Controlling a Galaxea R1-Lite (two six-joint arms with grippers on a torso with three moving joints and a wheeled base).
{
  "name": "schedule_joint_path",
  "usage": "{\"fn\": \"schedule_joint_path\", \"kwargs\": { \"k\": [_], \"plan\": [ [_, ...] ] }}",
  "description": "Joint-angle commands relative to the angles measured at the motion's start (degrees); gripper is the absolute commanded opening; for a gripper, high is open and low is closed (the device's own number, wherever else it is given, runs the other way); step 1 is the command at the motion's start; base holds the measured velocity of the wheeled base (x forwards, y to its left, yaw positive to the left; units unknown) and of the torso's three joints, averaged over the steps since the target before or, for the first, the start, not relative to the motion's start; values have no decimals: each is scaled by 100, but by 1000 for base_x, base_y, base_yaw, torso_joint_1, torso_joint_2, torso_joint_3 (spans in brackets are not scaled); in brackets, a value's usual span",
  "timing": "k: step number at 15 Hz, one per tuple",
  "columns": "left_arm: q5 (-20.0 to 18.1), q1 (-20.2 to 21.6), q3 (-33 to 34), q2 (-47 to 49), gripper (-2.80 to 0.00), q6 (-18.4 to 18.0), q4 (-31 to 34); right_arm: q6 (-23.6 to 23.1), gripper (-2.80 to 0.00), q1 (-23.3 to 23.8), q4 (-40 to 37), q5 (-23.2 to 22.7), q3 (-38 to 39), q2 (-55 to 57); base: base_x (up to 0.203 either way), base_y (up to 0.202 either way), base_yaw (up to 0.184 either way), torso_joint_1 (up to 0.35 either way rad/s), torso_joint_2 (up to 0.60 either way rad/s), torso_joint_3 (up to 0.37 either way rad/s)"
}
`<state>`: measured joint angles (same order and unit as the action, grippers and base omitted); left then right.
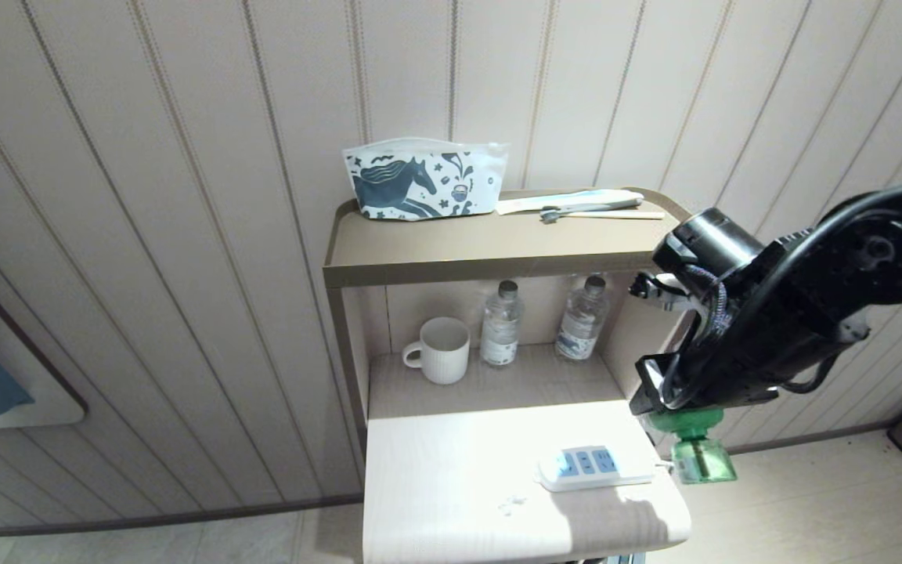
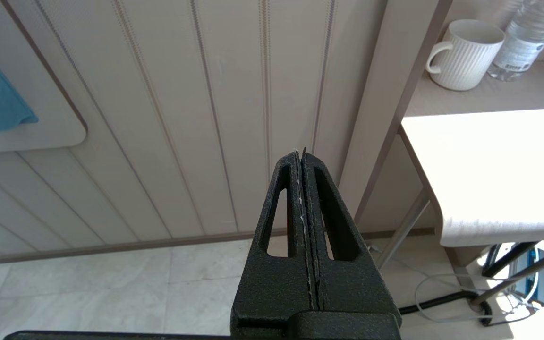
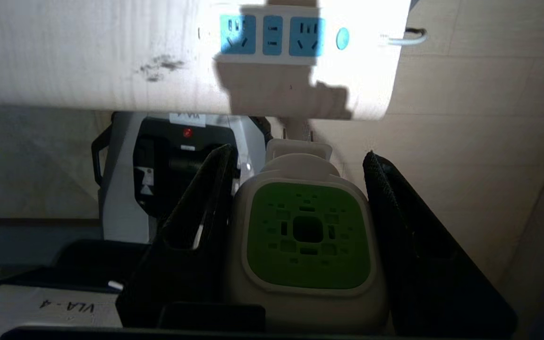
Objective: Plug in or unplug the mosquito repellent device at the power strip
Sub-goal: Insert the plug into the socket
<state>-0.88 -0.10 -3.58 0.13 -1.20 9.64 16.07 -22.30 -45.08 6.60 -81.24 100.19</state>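
translucent green plastic is most of what the head view gives of the mosquito repellent device (image 1: 698, 453): only its small green liquid bottle hangs out below the black right arm, off the right front corner of the pale wood-grain table (image 1: 451, 486), while the white body is hidden behind the right gripper (image 1: 674, 411). the right wrist view fills that in: the right gripper's two black fingers (image 3: 196, 222) press on either side of the white plastic body with its square green vented patch (image 3: 307, 236), and the plug end with two short metal prongs, partly lost in shadow, points ahead toward the table edge. the device's long axis runs from bottle to top roughly upright in the head view, bottle end down, though the tilt is hard to judge. one flat white power strip (image 1: 588, 468) with three light-blue socket faces lies on the table near that corner, long axis along the front edge, thin white cord leaving at its right end; the device is near it but apart, beyond the edge. the left gripper (image 2: 303, 158), seen only from its own wrist, has its black fingers pressed together on nothing, low beside the striped wall panels. on the lower shelf stand one white ribbed mug (image 1: 441, 349) and two clear water bottles (image 1: 500, 323); on the top shelf, one horse-print pouch (image 1: 422, 180).
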Motion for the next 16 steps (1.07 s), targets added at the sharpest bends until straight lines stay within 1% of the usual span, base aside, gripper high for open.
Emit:
{"fn": "schedule_joint_path", "kwargs": {
  "k": [1,3,6,7,8,10,11,12,13,16],
  "plan": [
    [0,1,-2,4,-280,-3,9,12,-280,-29,-635,-42,-409,13,0,0,0,0,0,0],
    [0,1,-2,4,-280,-3,11,18,-280,-134,-942,-249,-536,-33,0,0,0,0,0,0],
    [0,1,-2,4,-280,-3,10,182,-280,-167,-949,-356,-413,-24,0,0,0,0,0,0],
    [0,1,-2,4,-280,-3,6,299,-280,-169,-949,-451,-376,-62,0,0,0,0,0,0],
    [0,1,-2,4,-280,-3,11,300,-280,-146,-946,-564,-369,-108,0,0,0,0,0,0],
    [0,1,-2,4,-280,-3,3,231,-280,11,-959,-713,-353,-123,0,0,0,0,0,0],
    [0,1,-2,4,-280,-3,11,113,-280,68,-982,-724,-197,-123,0,0,0,0,0,0],
    [0,1,-8,4,-280,-3,9,-102,-280,95,-978,-744,-28,-140,0,0,0,0,0,0],
    [0,1,-2,4,-280,-3,11,-185,-280,98,-977,-788,136,-188,0,0,0,0,0,0],
    [0,1,-2,4,-280,-3,11,-180,-280,106,-975,-921,549,-352,0,0,0,0,0,0]
  ]
}}
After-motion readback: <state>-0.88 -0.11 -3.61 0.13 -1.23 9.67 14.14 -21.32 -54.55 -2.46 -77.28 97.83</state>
